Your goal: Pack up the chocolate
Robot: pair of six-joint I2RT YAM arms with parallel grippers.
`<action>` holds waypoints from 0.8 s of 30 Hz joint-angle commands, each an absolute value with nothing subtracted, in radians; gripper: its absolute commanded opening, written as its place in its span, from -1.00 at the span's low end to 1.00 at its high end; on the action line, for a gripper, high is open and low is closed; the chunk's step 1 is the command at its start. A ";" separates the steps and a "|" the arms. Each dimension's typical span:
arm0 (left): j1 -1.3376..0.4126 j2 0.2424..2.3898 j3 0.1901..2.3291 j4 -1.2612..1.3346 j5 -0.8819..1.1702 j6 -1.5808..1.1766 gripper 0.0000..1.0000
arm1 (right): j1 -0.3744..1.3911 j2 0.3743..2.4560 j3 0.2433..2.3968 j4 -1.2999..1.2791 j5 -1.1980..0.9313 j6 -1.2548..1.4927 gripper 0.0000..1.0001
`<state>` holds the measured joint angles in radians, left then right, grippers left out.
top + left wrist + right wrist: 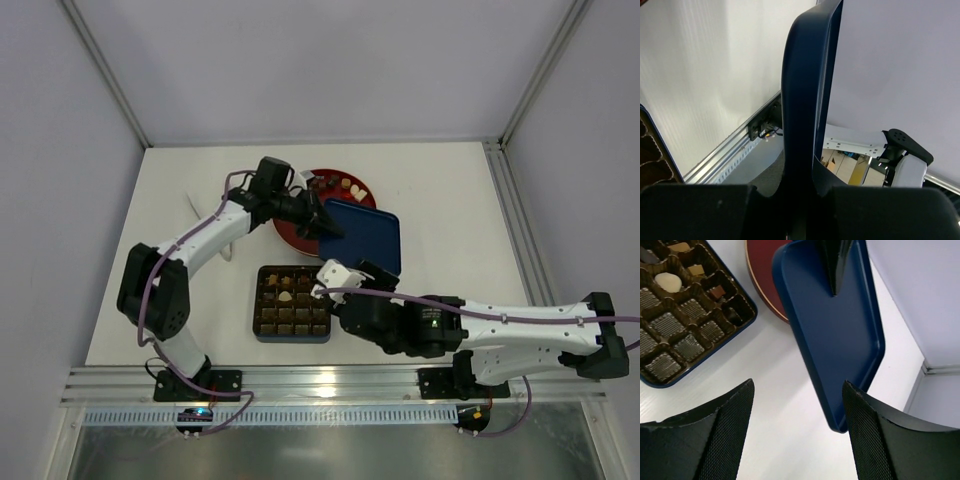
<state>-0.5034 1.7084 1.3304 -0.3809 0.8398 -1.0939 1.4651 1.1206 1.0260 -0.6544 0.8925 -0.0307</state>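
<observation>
At centre of the worktop (pixel 450 200), the left claw (pixel 328 228) pinches the dark blue lid (pixel 370 240) by its 9 o'clock edge. The right claw (pixel 325 277) gapes wide at 3 o'clock of the tray (pixel 290 340) holding the chocolate (pixel 285 297).

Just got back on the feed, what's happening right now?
The left hand is shut on the edge of the dark blue lid, holding it partly over the red plate. The right hand hangs open between lid and chocolate box. Chocolates sit in the box, others on the plate.
</observation>
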 commanded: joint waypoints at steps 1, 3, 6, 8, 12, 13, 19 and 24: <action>-0.499 1.640 1.312 -0.391 0.905 -1.115 -1.00 | 1.470 1.095 1.034 -0.569 0.988 -0.166 0.45; -0.499 1.632 1.304 -0.393 0.910 -1.120 -1.00 | 1.470 1.106 1.028 -0.555 0.989 -0.214 0.45; -0.499 1.608 1.286 -0.405 0.920 -1.117 -1.00 | 1.470 1.108 1.003 -0.499 0.985 -0.286 0.43; -0.499 1.598 1.275 -0.414 0.923 -1.111 -1.00 | 1.470 1.108 0.988 -0.476 0.983 -0.316 0.42; -0.499 1.575 1.264 -0.437 0.933 -1.103 -1.00 | 1.470 1.124 0.968 -0.466 0.971 -0.374 0.38; -0.499 1.571 1.264 -0.445 0.931 -1.098 -1.00 | 1.470 1.130 0.965 -0.466 0.973 -0.386 0.37; -0.499 1.529 1.235 -0.460 0.937 -1.085 -1.00 | 1.470 1.173 0.945 -0.405 0.986 -0.471 0.27; -0.499 1.496 1.218 -0.465 0.948 -1.075 -1.00 | 1.470 1.204 0.937 -0.347 1.000 -0.540 0.18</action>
<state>-0.5034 1.5459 1.2186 -0.4580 0.8852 -1.0878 1.4651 1.1954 0.9344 -0.4217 0.9649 -0.4648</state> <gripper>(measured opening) 0.125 0.593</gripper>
